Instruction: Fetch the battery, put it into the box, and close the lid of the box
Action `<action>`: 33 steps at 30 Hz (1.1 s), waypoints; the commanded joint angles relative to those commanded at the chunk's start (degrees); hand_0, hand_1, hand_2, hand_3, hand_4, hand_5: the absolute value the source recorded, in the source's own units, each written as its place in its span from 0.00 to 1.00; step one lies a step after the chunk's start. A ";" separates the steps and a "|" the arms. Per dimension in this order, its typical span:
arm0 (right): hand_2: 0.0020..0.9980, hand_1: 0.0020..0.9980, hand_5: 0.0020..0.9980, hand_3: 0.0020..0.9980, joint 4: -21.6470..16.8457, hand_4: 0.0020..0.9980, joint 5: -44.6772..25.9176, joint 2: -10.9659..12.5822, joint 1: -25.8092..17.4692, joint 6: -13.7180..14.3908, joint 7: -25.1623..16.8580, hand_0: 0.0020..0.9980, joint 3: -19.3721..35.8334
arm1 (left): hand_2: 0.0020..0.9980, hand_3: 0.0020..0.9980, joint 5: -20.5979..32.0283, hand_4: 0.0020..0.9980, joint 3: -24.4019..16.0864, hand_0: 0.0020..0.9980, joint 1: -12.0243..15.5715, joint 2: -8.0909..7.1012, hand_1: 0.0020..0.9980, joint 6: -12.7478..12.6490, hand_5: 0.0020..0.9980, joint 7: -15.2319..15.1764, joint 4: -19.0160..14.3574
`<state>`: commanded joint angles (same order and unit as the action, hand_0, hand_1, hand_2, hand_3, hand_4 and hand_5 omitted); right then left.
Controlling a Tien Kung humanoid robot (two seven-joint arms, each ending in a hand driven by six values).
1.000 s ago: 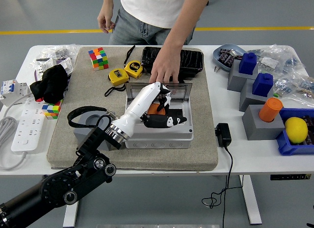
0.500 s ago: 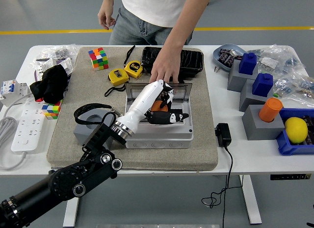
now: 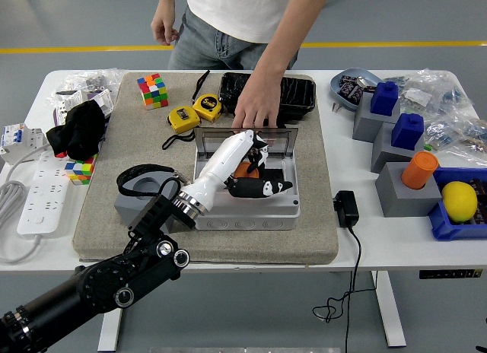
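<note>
A grey box (image 3: 245, 213) stands on the tan mat, its lid (image 3: 280, 138) raised at the back. A person's hand (image 3: 257, 109) rests on the lid's top edge. My left hand (image 3: 257, 178) reaches down into the box on a white forearm. Its black fingers (image 3: 262, 188) lie stretched out to the right and its thumb curls down. An orange battery (image 3: 243, 170) shows in the box, right by the palm between thumb and fingers and partly hidden by the hand. I see no firm grasp on it.
Two yellow tape measures (image 3: 193, 112) and a black tray (image 3: 268, 92) lie behind the box. A grey block with a black strap (image 3: 143, 187) sits left of it, a black adapter with cable (image 3: 346, 208) right. Grey stands with blue and orange caps (image 3: 403, 163) fill the right side.
My left hand rose slightly inside the box, then settled back down to where it was. The person's hand stays on the lid.
</note>
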<state>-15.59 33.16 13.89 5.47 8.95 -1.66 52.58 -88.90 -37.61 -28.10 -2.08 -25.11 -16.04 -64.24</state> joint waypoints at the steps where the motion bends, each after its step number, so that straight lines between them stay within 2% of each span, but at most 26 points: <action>1: 0.57 0.57 1.00 0.63 0.03 1.00 -0.06 -0.02 0.01 -0.01 0.00 0.67 -0.08 | 0.01 0.03 0.10 1.00 -0.04 0.08 0.08 -0.01 0.00 0.25 0.33 0.05 -0.03; 4: 0.57 0.57 1.00 0.63 0.03 1.00 -0.12 -0.05 0.01 -0.04 0.01 0.67 -0.22 | 0.01 0.03 0.13 1.00 -0.16 0.08 0.35 -0.02 0.00 1.13 0.33 0.19 0.05; 5: 0.58 0.57 1.00 0.63 0.02 1.00 -0.12 -0.06 0.01 -0.05 0.02 0.67 -0.21 | 0.07 0.06 0.14 1.00 -0.18 0.14 0.38 -0.03 0.00 1.25 0.38 0.19 0.08; 10: 0.58 0.57 1.00 0.63 0.02 1.00 -0.07 -0.06 -0.01 -0.06 0.01 0.67 -0.12 | 0.07 0.06 -0.32 1.00 -0.68 0.14 0.42 0.01 0.00 2.68 0.38 0.44 0.23; 11: 0.58 0.57 1.00 0.63 0.03 1.00 -0.07 -0.06 0.00 -0.05 0.00 0.67 -0.12 | 0.11 0.10 -0.48 1.00 -0.76 0.25 0.41 0.02 0.10 2.92 0.41 0.51 0.23; 16: 0.58 0.57 1.00 0.63 0.00 1.00 0.01 -0.10 0.08 -0.06 0.02 0.67 0.05 | 0.11 0.10 -1.16 1.00 -1.09 0.25 0.28 0.08 0.10 3.54 0.41 0.78 0.34; 17: 0.57 0.57 1.00 0.63 0.00 1.00 0.01 -0.11 0.10 -0.06 0.02 0.67 0.07 | 0.16 0.17 -1.24 1.00 -1.14 0.38 0.26 0.09 0.21 3.58 0.42 0.81 0.36; 22: 0.57 0.57 1.00 0.63 0.03 1.00 0.09 -0.12 0.09 -0.04 0.02 0.67 0.20 | 0.16 0.17 -1.73 1.00 -1.60 0.38 0.10 0.27 0.21 3.67 0.42 0.83 0.54; 23: 0.57 0.57 1.00 0.63 0.03 1.00 0.09 -0.12 0.08 -0.04 0.02 0.67 0.18 | 0.24 0.26 -1.79 1.00 -1.72 0.47 0.06 0.37 0.32 3.60 0.44 0.79 0.64; 33: 0.57 0.57 1.00 0.63 0.01 1.00 0.12 -0.10 0.17 -0.06 0.01 0.67 0.33 | 0.25 0.26 -2.50 1.00 -1.07 0.48 -1.01 1.08 0.33 3.52 0.45 0.78 1.41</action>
<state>-15.58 33.28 13.79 5.63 8.89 -1.65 52.91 -91.40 -38.68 -29.11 -1.00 -21.60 -15.26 -62.83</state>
